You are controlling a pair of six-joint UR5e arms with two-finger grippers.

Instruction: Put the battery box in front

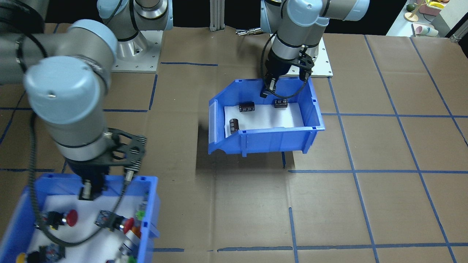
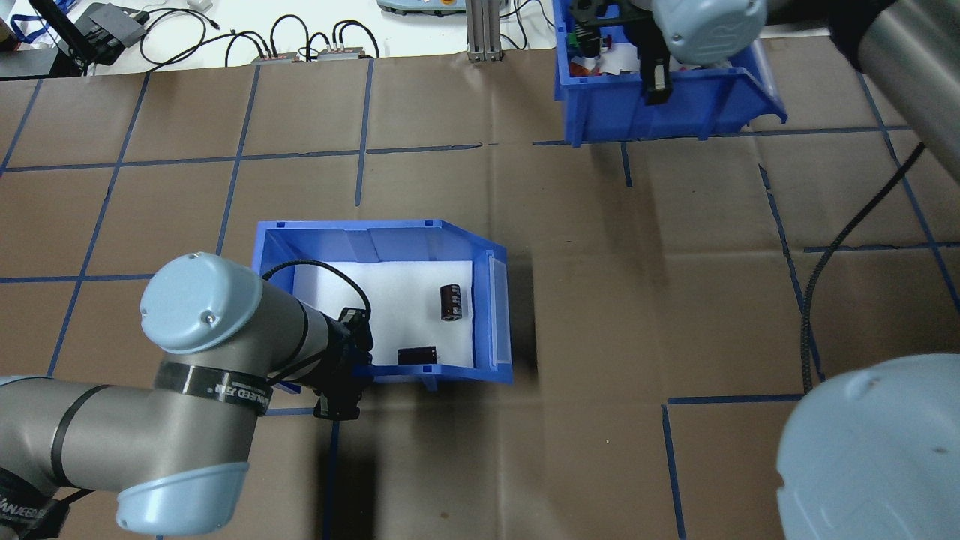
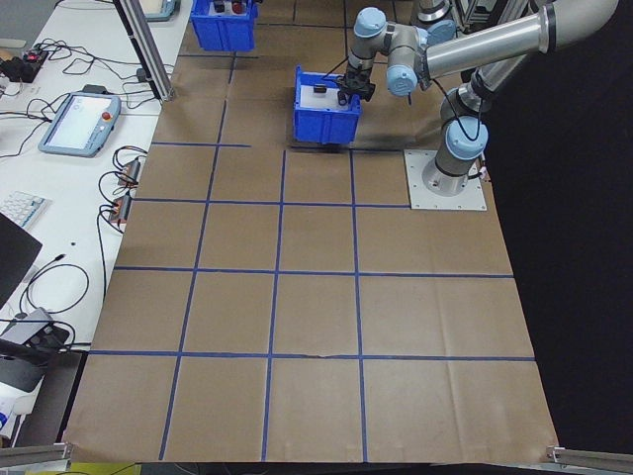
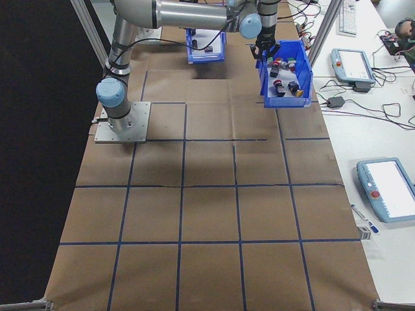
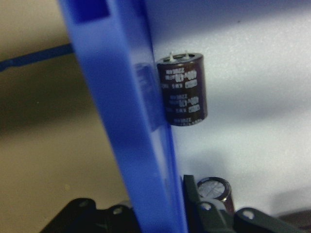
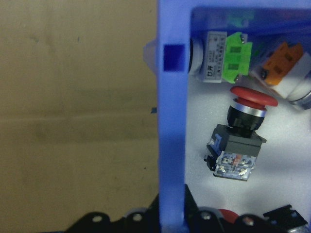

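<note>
**A:** ok so where's everything sitting? Start with the big stuff.

**B:** Table (image 2: 675, 300) covered in brown paper with a blue tape grid. Both arms are out over it. The battery box (image 2: 386, 300) sits roughly mid-table, a bit toward the robot's left. Judging by the dark shadow under it in the front-facing view, it looks lifted off the paper. The other blue bin (image 2: 660, 105) is at the far edge, robot's right side.

**A:** and the grippers?

**B:** Left gripper (image 1: 268, 89) is clamped over the battery box's back wall on the robot's side, one finger inside, one outside. Wrist view shows that wall running right between the jaws. Right gripper (image 1: 89, 190) is pinching a wall of the other bin the same way.

**A:** what's inside them?

**B:** White foam lining (image 2: 390, 300) and three dark cylinders (image 1: 246, 107) in the battery box. Push-button switches (image 6: 245, 126) in the other one: red, green and orange caps.
</note>
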